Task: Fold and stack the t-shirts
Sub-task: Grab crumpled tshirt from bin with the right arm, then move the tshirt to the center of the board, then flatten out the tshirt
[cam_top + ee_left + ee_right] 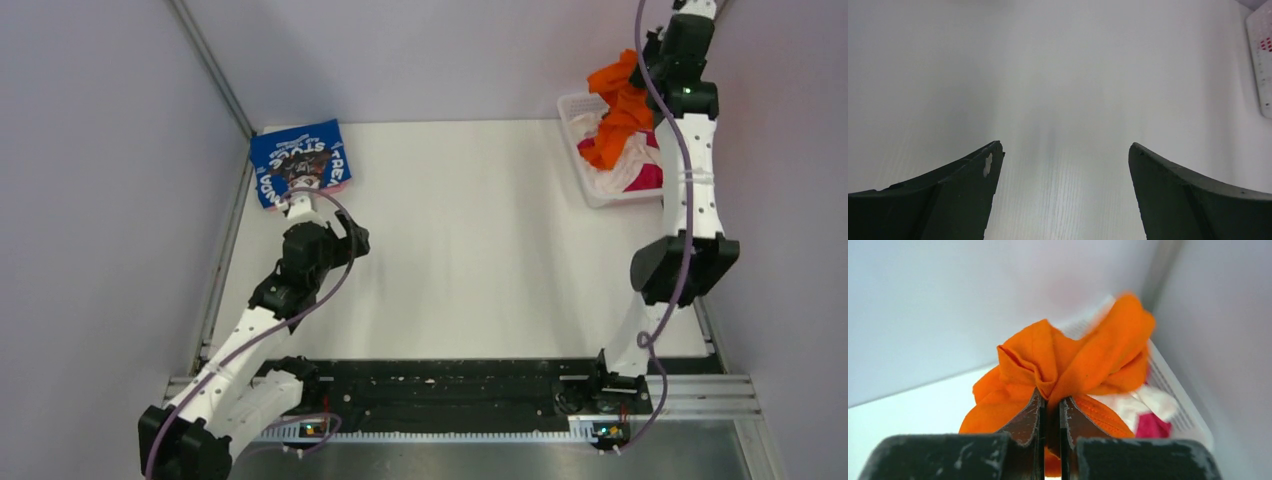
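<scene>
**While the right claw holds orange above the basket, the left claw waits**

As things stand, your right claw (1050, 407) is pressed together on a gathered fold of the orange t-shirt (1073, 360). The shirt hangs bunched above the white lattice basket (588, 180) at 2 o'clock on the bench (470, 250). Its lower end appears to trail in among the white and magenta shirts (640, 172).

The blue t-shirt (300, 160) lies folded flat at 11 o'clock, by the far-left corner. Your left claw (1064, 150) is spread wide with nothing between its fingers, over bare bench near 9 o'clock.

Step, my reading: one shirt is folded and placed, and the second is at pick-up.

- Next move: carry the orange clear of the basket rim and lay it on the open middle of the bench.
- A single pinch on a crumpled bunch will not spread it, so expect to bring the left claw in for a second edge.
- Risk: the trailing cloth could snag the lattice or drag the other shirts out.

Surface: white and matte, with a faint grain visible in the left wrist view. Room: plain pale walls close around the bench, and a black strip carries the arm bases at 6 o'clock.
</scene>
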Robot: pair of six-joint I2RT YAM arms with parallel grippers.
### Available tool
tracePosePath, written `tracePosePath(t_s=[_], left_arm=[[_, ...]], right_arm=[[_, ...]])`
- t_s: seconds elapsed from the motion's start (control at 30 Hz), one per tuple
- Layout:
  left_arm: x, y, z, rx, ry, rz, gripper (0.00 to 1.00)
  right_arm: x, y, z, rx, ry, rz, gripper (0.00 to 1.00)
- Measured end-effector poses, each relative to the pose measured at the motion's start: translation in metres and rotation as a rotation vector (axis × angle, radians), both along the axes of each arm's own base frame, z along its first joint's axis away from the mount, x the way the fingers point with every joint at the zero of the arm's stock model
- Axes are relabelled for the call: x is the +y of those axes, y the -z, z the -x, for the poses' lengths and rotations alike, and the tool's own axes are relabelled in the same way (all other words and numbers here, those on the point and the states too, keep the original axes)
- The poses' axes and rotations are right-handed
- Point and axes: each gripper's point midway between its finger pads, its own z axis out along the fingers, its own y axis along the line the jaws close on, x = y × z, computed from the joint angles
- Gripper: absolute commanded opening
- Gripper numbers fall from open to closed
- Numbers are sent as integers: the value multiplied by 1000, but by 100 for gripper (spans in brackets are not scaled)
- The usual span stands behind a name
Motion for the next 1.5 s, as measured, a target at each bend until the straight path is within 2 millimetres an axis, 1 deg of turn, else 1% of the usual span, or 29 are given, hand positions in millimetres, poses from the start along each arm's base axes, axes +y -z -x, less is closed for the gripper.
tracePosePath(t_s=[0.03, 0.07, 0.13, 0.2, 0.27, 0.3, 0.37, 0.43, 0.5, 0.57, 0.67, 0.73, 0.77, 0.8, 0.83, 0.87, 0.97, 1.0, 1.03, 1.1, 1.13, 1.17, 1.2, 1.27, 1.3, 1.33, 1.4, 1.47, 1.5], left_arm=[[0, -6, 1, -18, 3, 9, 99], [0, -10, 2, -32, 4, 15, 99], [0, -19, 5, -59, 2, 32, 99], [1, -26, 6, -79, 0, 47, 99], [1, -31, 9, -93, -3, 61, 99], [2, -33, 10, -99, -4, 66, 99], [3, -35, 13, -105, -9, 74, 99], [4, -36, 16, -104, -17, 80, 99], [6, -37, 18, -104, -25, 85, 99], [8, -37, 20, -102, -35, 87, 99], [11, -35, 24, -88, -50, 95, 99], [11, -30, 26, -68, -57, 97, 99], [12, -28, 27, -56, -63, 98, 99], [12, -26, 28, -47, -66, 101, 99], [12, -23, 28, -37, -67, 100, 99], [12, -20, 28, -23, -69, 99, 99], [8, -6, 27, 33, -67, 100, 99], [6, 2, 27, 62, -61, 97, 99], [4, 11, 27, 93, -56, 94, 99], [-1, 32, 29, 168, -39, 90, 99], [-5, 45, 32, 214, -26, 91, 99], [-8, 57, 34, 254, -17, 90, 99], [-11, 70, 37, 296, -4, 93, 99], [-18, 92, 43, 379, 19, 100, 97], [-22, 101, 46, 415, 35, 110, 95], [-27, 110, 48, 448, 53, 121, 94], [-37, 120, 50, 488, 89, 144, 90], [-46, 124, 49, 501, 118, 161, 87], [-50, 126, 48, 505, 132, 170, 86]], right_arm=[[18, -31, 11, -58, -42, 8, 0], [44, -67, 26, -135, -112, 10, 0], [93, -122, 53, -264, -253, -6, 0], [151, -169, 88, -389, -446, -44, 0], [195, -191, 117, -445, -606, -67, 0], [218, -196, 131, -461, -696, -76, 0], [255, -193, 148, -454, -847, -97, 0], [294, -175, 162, -409, -1021, -151, 0], [328, -147, 172, -335, -1182, -236, 0], [357, -113, 180, -236, -1318, -338, 0], [386, -60, 185, -91, -1437, -500, 0], [393, -21, 187, 0, -1434, -587, 6], [393, -12, 187, 23, -1427, -602, 10], [390, 25, 185, 84, -1369, -642, 15], [386, 47, 184, 123, -1320, -659, 22], [379, 75, 182, 158, -1247, -667, 33], [332, 176, 183, 329, -930, -688, 64], [309, 207, 182, 381, -810, -683, 89], [281, 238, 184, 436, -668, -669, 96], [234, 276, 189, 505, -451, -609, 99], [214, 286, 192, 525, -371, -570, 99], [201, 289, 195, 533, -316, -528, 99], [192, 285, 198, 526, -280, -479, 99], [190, 265, 199, 464, -273, -378, 99], [195, 253, 199, 429, -292, -337, 99], [206, 236, 200, 382, -335, -275, 98], [236, 209, 202, 304, -447, -197, 96], [268, 192, 205, 246, -564, -136, 94], [281, 188, 207, 232, -611, -109, 93]])
